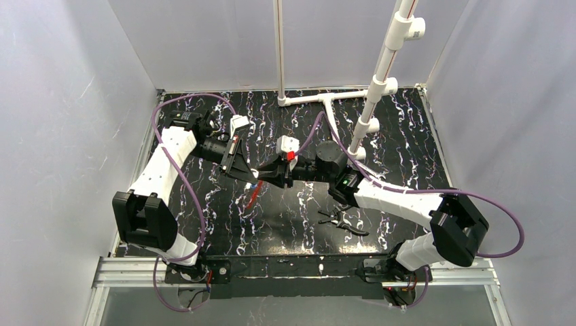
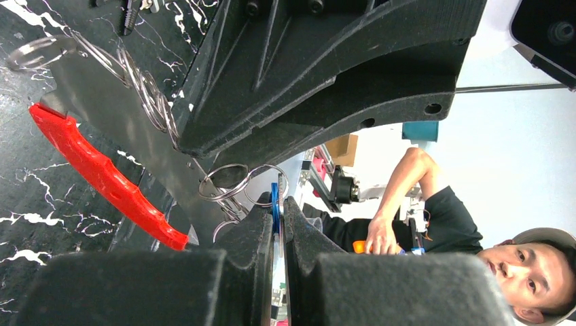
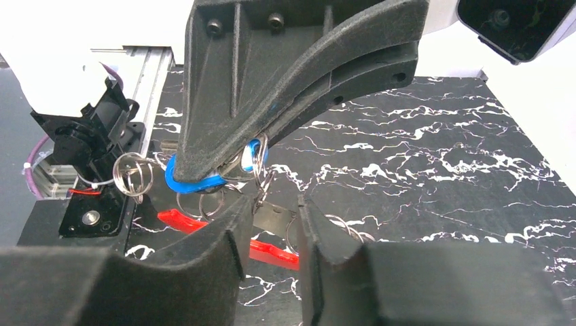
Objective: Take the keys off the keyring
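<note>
Left wrist view: the left gripper is clamped on the blue-headed key. The right gripper has its fingers partly apart around a grey key, and I cannot tell whether it grips. The red keyring dangles just beneath both, over the worktop.

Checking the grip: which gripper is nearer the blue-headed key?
Left. The left gripper is clamped on the blue-headed key; the right gripper sits just beside it, jaws apart around a flat grey piece.
</note>
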